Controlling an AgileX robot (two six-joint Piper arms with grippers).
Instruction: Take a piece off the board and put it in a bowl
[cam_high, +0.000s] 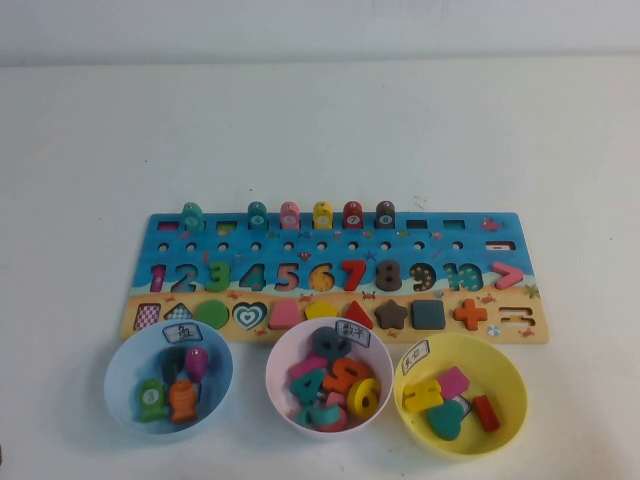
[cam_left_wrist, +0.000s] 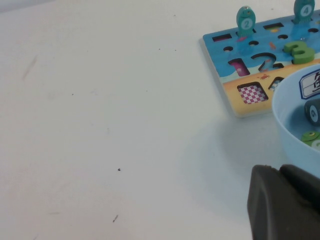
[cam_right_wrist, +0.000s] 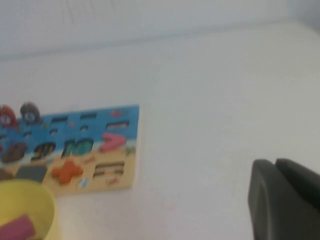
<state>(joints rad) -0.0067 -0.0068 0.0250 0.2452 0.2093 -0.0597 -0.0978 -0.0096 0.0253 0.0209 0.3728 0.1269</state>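
Left arm parked, right arm moving, both off the bench (cam_high: 320, 120) work area; neither shows in high view. Left pincer (cam_left_wrist: 285, 205) seen only as a dark housing corner in its wrist cam, low beside the light blue bowl (cam_high: 168, 385), near board's left end. Right pincer (cam_right_wrist: 285, 200) likewise a dark corner, out past the board's right end, yellow bowl (cam_high: 460, 393) at frame edge. Fingers of both are pressed together. The piece (cam_high: 424, 276), slate 9, lies in the pink bowl; its recess on the board (cam_high: 335, 232), numeral row, next to brown 8 (cam_high: 388, 274), is empty. Pink bowl (cam_high: 326, 385) just in front of board, centre, already holding several numerals. Risks as we judge them: neighbours sit tight either side, so an off-centre descent could nip another numeral instead; piece lies loose among other numerals, so fingertips may skid off, or push the bowl and shift it. Right arm looks the closer one; its reach crosses over the yellow bowl, so a low approach could clip the rim. Drop could land in the wrong bowl, as the three sit close together.
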